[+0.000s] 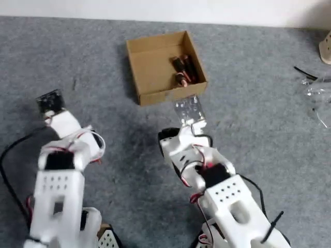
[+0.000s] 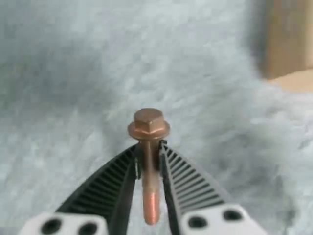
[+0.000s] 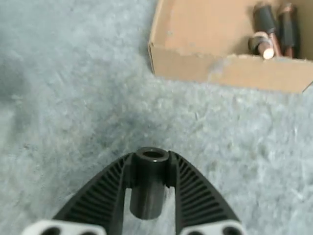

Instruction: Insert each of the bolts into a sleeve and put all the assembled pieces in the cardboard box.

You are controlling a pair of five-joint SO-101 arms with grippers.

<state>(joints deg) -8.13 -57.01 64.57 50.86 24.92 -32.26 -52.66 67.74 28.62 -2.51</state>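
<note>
One bolt [image 2: 148, 125] clamped in left gripper [image 2: 149, 147], one sleeve [image 3: 148, 196] in right gripper [image 3: 150, 156], perhaps three pieces [image 1: 183, 70] in box [image 1: 152, 64]

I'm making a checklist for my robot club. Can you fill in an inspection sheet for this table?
Surface: grey felt-like mat, flat.
Job's things: cardboard box open, assembled pieces lying inside; bolt and black sleeve each held, not yet joined.
Clutter: clear plastic scraps with thin black strips at the mat's edge; pale object beyond them.
Grippers: left gripper shut on the bolt; right gripper shut on the sleeve, near the box.
Cables: black cable beside the left arm; red and white wires on the right arm.
Surroundings: pale strip beyond the mat.
</note>
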